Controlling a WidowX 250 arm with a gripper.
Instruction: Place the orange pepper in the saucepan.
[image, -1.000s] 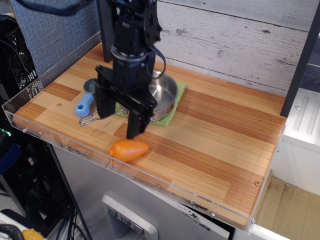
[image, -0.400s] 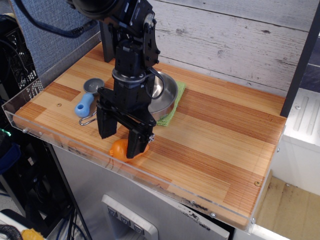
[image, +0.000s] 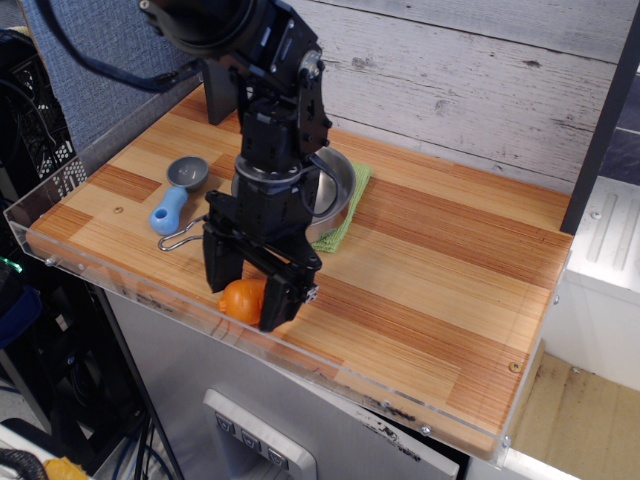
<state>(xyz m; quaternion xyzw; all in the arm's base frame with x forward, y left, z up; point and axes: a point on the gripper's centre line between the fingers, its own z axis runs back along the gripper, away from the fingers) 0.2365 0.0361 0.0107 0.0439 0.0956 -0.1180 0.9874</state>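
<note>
The orange pepper (image: 243, 297) lies on the wooden board near its front edge. My gripper (image: 247, 296) is down over it, open, with one finger on each side of the pepper; the right finger hides part of it. I cannot tell whether the fingers touch it. The saucepan (image: 338, 186) sits behind the gripper on a green cloth (image: 349, 214), mostly hidden by the arm; its wire loop handle (image: 178, 238) sticks out to the left.
A small grey-and-blue scoop (image: 174, 196) lies left of the pan. A clear plastic rim (image: 150, 293) runs along the board's front and left edges. A wooden plank wall stands behind. Bare board stretches to the right.
The gripper has moved forward and down from just above and behind the pepper until its open fingers straddle the pepper. The pepper has not moved.
</note>
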